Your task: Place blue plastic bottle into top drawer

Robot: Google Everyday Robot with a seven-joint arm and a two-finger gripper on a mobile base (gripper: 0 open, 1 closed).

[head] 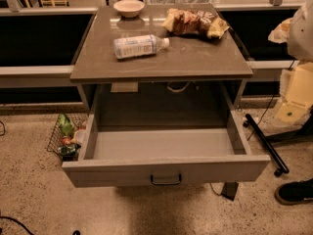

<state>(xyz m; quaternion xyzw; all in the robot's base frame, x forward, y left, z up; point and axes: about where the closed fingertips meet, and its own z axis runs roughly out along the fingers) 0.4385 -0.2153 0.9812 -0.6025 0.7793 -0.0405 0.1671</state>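
The blue plastic bottle [139, 46] lies on its side on the grey countertop [195, 58], its white cap pointing right. The top drawer [164, 146] below is pulled fully open, its plain grey inside is bare, and a dark handle [166, 180] sits on its front panel. My gripper [282, 31] shows only partly at the right edge, on the white arm [301, 28]. It is raised above the countertop's height, well to the right of the bottle, and touches nothing.
A pale bowl [129, 7] stands at the back of the counter. Brown-yellow snack bags [194, 22] lie at the back right. A wire basket [66, 136] with items sits on the floor left of the drawer. A dark bar [264, 143] and a shoe [295, 192] are at the right.
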